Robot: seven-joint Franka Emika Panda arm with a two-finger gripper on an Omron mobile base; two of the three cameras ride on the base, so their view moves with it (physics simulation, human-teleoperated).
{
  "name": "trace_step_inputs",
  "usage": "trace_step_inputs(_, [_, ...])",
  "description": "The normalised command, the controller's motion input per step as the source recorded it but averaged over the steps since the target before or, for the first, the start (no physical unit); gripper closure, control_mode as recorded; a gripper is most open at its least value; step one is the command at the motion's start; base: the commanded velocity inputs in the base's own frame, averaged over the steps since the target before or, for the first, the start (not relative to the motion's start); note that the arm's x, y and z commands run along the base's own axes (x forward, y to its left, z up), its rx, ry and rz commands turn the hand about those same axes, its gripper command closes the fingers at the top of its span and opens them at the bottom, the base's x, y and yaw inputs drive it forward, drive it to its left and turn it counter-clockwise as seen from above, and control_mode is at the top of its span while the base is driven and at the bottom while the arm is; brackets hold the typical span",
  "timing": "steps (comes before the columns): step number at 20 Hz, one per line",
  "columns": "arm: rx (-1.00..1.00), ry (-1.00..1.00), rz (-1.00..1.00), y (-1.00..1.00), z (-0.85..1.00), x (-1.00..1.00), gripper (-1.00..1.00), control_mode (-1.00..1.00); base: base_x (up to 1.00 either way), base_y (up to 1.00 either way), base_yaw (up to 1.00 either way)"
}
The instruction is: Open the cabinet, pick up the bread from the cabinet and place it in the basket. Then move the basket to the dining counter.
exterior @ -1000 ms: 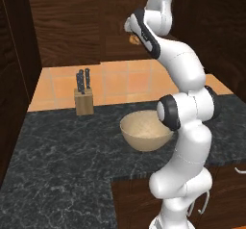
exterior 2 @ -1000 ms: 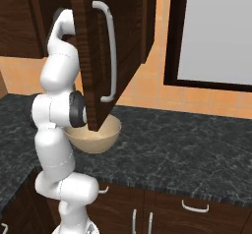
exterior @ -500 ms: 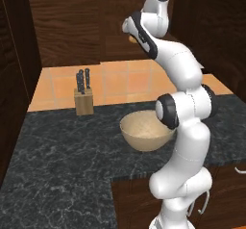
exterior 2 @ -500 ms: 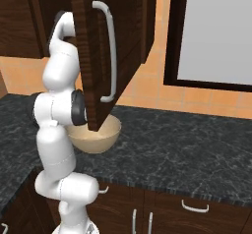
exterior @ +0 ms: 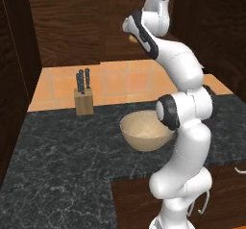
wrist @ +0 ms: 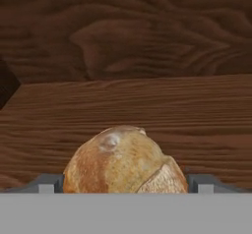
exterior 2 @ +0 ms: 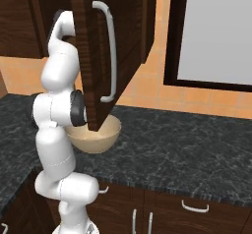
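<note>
The cabinet door [exterior 2: 125,41] stands swung open, its silver bar handle [exterior 2: 111,51] facing outward. My arm reaches up into the cabinet. On the wooden shelf [wrist: 123,105] lies the bread [wrist: 124,160], a rounded tan-orange loaf, also seen as a small orange spot [exterior: 132,39] by my hand. My gripper [wrist: 125,185] is closed on the bread, with one fingertip [wrist: 48,184] against each side and no gaps showing. The basket [exterior: 145,132] sits on the black counter under the arm, partly behind the door [exterior 2: 96,137]. The dining counter is out of view.
A knife block [exterior: 83,98] stands at the back left of the black granite counter [exterior: 62,160]. The open door's lower edge hangs just above the basket. A large pale window panel [exterior 2: 216,31] is on the right wall. Low drawers [exterior 2: 194,208] run under the counter.
My hand has crept a little further into the cabinet toward the bread. The basket, door and knife block have stayed put.
</note>
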Motion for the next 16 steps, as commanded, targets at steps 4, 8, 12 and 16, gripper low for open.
trace_step_inputs(4, [-0.01,-0.23,0.0,0.16,-0.05,-0.99,1.0,-1.0,0.0,0.0,0.0])
trace_step_inputs(8, [0.0,-0.23,0.0,0.04,-0.11,-1.0,1.0,-1.0,0.0,0.0,0.0])
trace_step_inputs(12, [0.0,-0.18,0.0,0.0,-0.03,-1.0,1.0,-1.0,0.0,0.0,0.0])
trace_step_inputs(16, [0.0,-0.03,0.0,0.01,-0.28,-1.0,1.0,-1.0,0.0,0.0,0.0])
